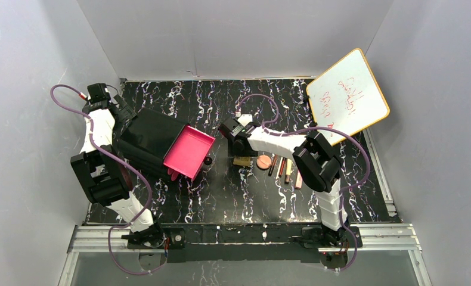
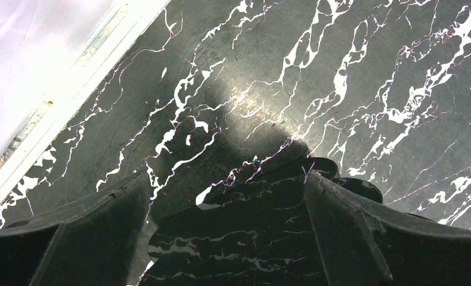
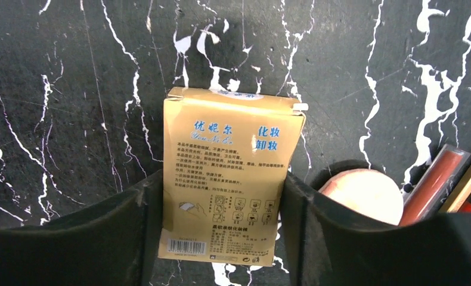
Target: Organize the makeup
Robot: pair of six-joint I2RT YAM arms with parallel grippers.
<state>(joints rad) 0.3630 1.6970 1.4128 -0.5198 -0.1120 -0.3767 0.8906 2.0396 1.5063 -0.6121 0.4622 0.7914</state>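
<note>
The yellow boxy packet lies flat on the marbled table, and my right gripper is closed against its two long sides; it also shows in the top view just under the right gripper. To its right lie the round peach compact, the thin dark pencil, the red pencil, the tan stick and the pink tube. My left gripper is open at the back of the black box, with nothing in its jaws.
The black box stands at the left with its pink drawer pulled open toward the middle; the marbled table fills the space between my left fingers. The orange-rimmed whiteboard leans at the back right. Grey walls close in the table.
</note>
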